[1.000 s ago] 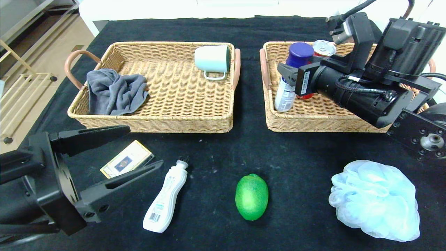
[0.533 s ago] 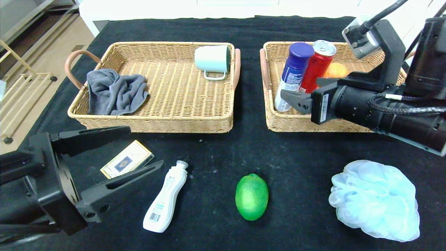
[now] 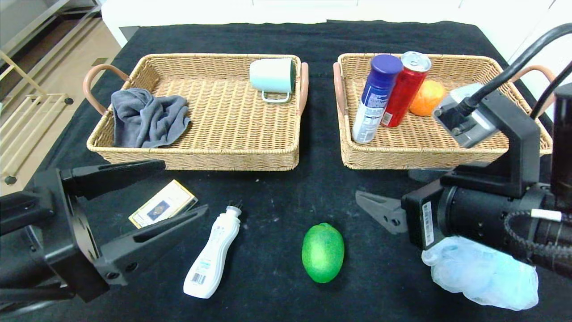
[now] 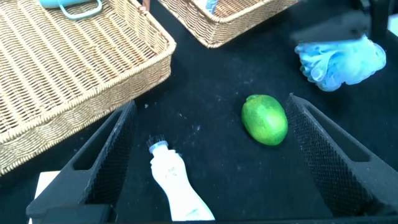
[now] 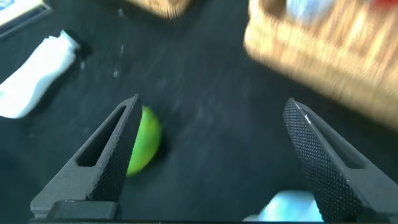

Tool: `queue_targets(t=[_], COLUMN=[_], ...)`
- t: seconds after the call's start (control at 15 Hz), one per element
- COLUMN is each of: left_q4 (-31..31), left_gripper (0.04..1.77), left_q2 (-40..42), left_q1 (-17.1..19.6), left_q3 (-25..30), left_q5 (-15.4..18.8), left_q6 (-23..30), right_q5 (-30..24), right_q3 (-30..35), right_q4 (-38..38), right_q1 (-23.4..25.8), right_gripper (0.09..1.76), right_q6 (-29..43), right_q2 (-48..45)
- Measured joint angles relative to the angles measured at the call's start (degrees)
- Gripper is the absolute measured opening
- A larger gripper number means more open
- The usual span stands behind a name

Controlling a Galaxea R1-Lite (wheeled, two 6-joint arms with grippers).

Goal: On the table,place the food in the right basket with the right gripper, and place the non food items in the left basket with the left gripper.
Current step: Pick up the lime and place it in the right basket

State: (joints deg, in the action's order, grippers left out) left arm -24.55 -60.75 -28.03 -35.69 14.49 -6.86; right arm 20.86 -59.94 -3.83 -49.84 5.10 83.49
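The green lime (image 3: 322, 252) lies at the front middle of the black-clothed table (image 3: 286, 197). The white bottle with black cap (image 3: 212, 259) lies to its left, and the gold-edged card box (image 3: 162, 209) lies farther left. The pale blue pouf (image 3: 482, 279) sits front right, partly hidden by my right arm. The red can (image 3: 404, 96) and the blue-capped white canister (image 3: 375, 98) stand in the right basket (image 3: 402, 158). My right gripper (image 3: 380, 210) is open and empty, low over the table between lime and pouf. My left gripper (image 3: 185, 188) is open and empty, above the card box and bottle.
The left basket (image 3: 196, 156) holds a grey towel (image 3: 147, 118) and a pale mug (image 3: 272, 78). An orange fruit (image 3: 427, 97) lies in the right basket. The right wrist view shows the lime (image 5: 144, 148) beside one finger (image 5: 106, 155) and the pouf (image 5: 292, 208).
My right arm has moved from over the right basket down and toward the table's front, and now covers part of the pouf. The left arm has not moved.
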Motion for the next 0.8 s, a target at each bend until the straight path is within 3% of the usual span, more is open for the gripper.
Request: queue_targets(t=[0.27,0.8], left_q4=[0.0,-0.1], left_gripper=[1.72,1.72], left_q2=[-0.1,0.3], left_q1=[0.0,0.1], left_q3=[0.1,-0.2], left_q5=[0.0,-0.2], left_q6=[-0.1,-0.4], right_q5=[9.4,17.6], right_q3=[-1.9,-6.8], right_q4=[2.0,2.2], right_q1=[-6.4,-12.0], right_gripper=[1.68,1.7], right_q6=[7.3,14.6], right_q2=[4.5,15.7])
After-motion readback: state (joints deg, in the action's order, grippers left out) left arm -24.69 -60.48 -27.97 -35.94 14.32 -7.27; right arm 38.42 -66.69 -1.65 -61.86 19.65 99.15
